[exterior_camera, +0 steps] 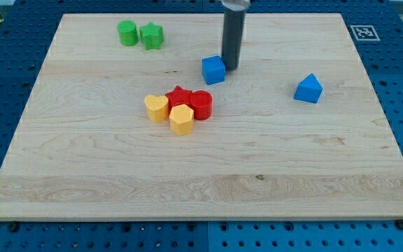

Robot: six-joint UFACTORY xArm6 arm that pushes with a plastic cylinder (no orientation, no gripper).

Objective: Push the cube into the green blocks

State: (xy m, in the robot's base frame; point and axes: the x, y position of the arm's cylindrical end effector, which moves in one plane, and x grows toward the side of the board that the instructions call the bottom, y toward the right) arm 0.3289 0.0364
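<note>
Blue plastic cube (214, 70) sits on the pale wooden board (201, 175), a little far of centre, well apart from the two green plastic blocks (140, 34) at the far left — a rounded green cylinder (126, 33) and a more angular green block (152, 36) just beside it, touching or nearly so. Task status, as judged here: the push looks barely begun, if at all; the cube has the whole stretch leftward and farther away to cover before it meets the green pair. My tip (230, 67) is just beside the cube's right edge, apparently touching it or a hair off — I cannot tell which. There are no jaws to open or close; the end effector is a plain dark rod (232, 38) holding nothing. Arm pose: the rod comes down vertically from the view's top, its upper mount cut off by the frame, its lower end at table level. It stands on the cube's right and slightly far side, which suits a push to the left, though the green blocks lie farther back, so the contact point may need to shift toward the near side. Other items, none in the direct path: a near-centre cluster of a yellow heart-shaped block (157, 108), a yellow angular block (181, 120), a red star-like block (180, 96) and a red cylinder (201, 104); a second blue block with a peaked top (308, 89) lies well to the right.
</note>
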